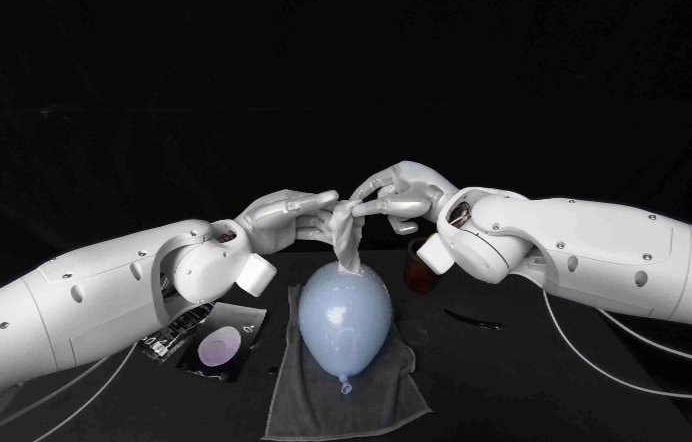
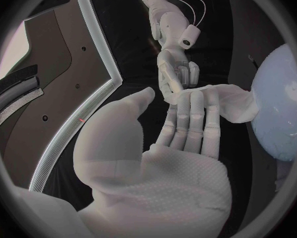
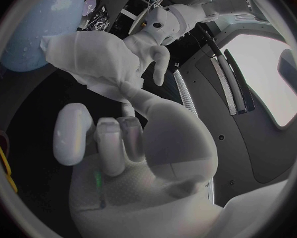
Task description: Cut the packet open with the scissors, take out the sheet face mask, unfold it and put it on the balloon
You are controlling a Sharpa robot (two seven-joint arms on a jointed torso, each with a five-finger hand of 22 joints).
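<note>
Head view, with both hands raised over the middle of the bench [image 1: 555, 387]. The left hand [image 1: 289, 212] enters from 9 o'clock and the right hand [image 1: 397, 197] from 3 o'clock; their fingertips meet above the far end of the balloon [image 1: 343, 317]. Only the right hand grasps the pale sheet mask [image 1: 343, 237]: the left hand is still part open on one side, and the right fingers close on the bunched upper edge on the other. The mask hangs between the 2 hands as a narrow, crumpled strip that is only partly opened. Its lower tip comes down to the balloon's 12 o'clock end and touches the balloon. The pale blue balloon lies lengthwise on a grey towel [image 1: 353, 402], with its knot pointing toward 6 o'clock and its rounded end toward 12 o'clock. The towel is spread flat beneath it and extends past the knot. A dark packet [image 1: 216, 347], bearing a pale oval, lies flat on the bench at about 8 o'clock of the balloon, just beside the towel's edge and below the left forearm. In the left wrist view, the mask drapes from behind the extended left fingers toward the balloon.
</note>
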